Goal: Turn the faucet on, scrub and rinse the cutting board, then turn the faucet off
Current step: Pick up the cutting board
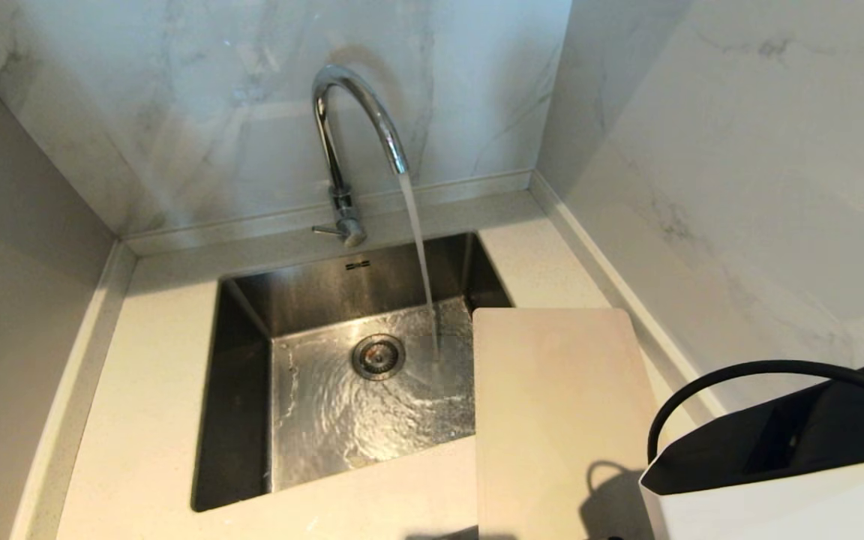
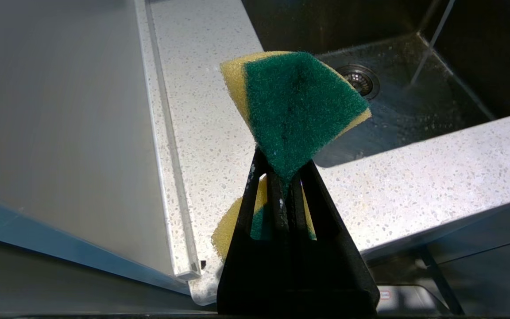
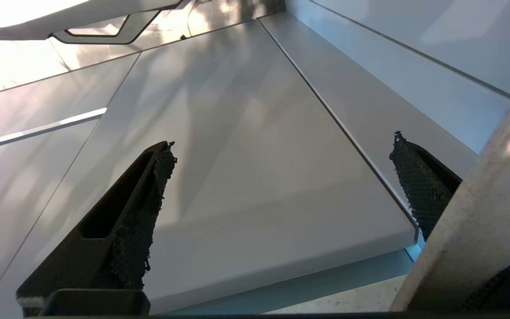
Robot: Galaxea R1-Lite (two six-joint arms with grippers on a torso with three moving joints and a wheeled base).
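1. My head view is evenly lit and soft; the faucet [image 1: 349, 142] throws a faint shadow on the marble wall [image 1: 199, 112].
2. Chrome and wet sink [image 1: 342, 300] glint.
3. In my right wrist view, strong glare washes out one corner; pale panels [image 3: 237, 155] carry streaky reflections.
4. In my left wrist view the sponge [image 2: 295, 106] is sharp and the sink interior dark.

**Sink corner layout**

The faucet [image 1: 349, 142] stands on the table [image 1: 154, 390] behind the sink [image 1: 244, 390], its stream falling into the basin. The cutting board [image 1: 559, 420] lies at the sink's right, overlapping its right edge.
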